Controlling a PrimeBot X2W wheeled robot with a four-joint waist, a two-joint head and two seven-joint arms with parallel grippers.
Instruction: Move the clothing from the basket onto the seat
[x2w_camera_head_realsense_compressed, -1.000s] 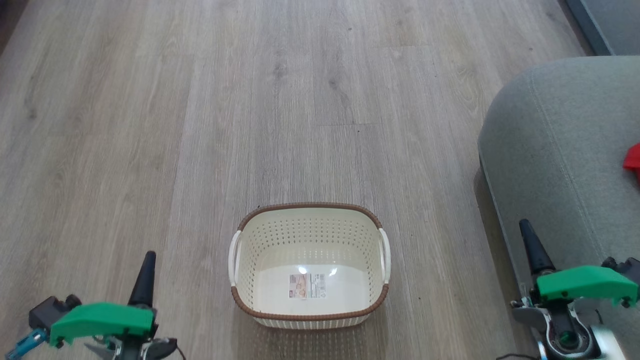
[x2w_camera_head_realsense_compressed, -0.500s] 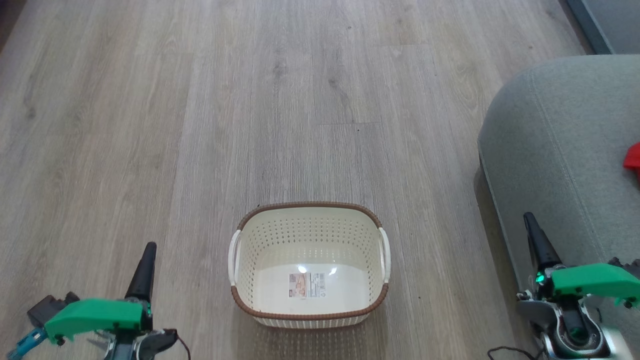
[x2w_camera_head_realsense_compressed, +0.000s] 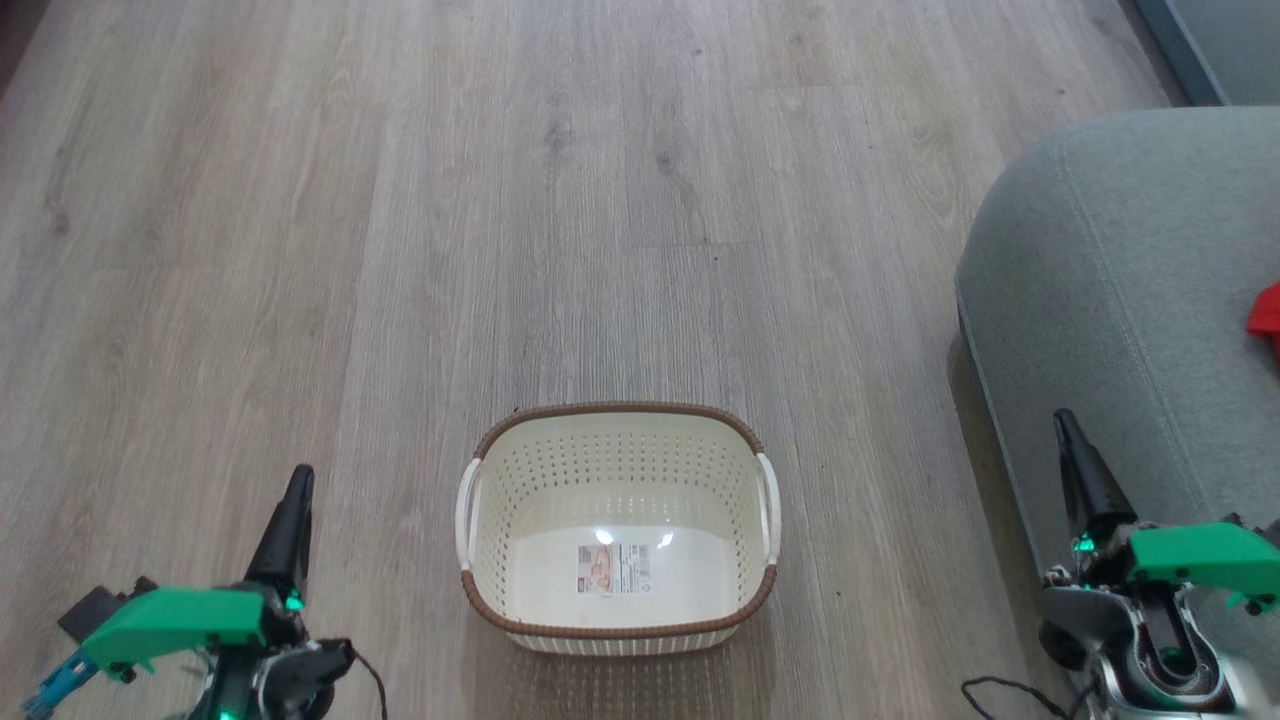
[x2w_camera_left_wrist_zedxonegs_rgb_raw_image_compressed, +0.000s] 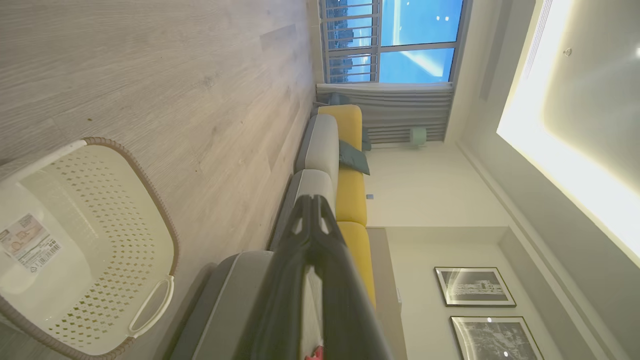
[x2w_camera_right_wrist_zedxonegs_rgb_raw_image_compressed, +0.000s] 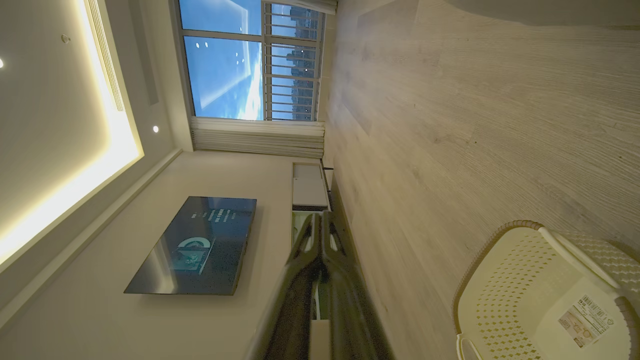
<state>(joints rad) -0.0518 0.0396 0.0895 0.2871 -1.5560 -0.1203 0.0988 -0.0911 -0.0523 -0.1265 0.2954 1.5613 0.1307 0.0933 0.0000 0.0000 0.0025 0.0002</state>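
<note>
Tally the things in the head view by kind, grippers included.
basket: 1
seat: 1
clothing: 1 red patch on the seat, cut off by the picture's edge
grippers: 2, left gripper and right gripper
Total: 5

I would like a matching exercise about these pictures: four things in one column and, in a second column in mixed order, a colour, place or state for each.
Things:
1. basket
2. clothing
3. seat
4. left gripper

Descriptions:
A. grey-green, at the right of the head view
B. shut, holding nothing
C. empty, standing on the wooden floor
D. bright red, lying on the seat

Pairs: 1-C, 2-D, 3-A, 4-B
</note>
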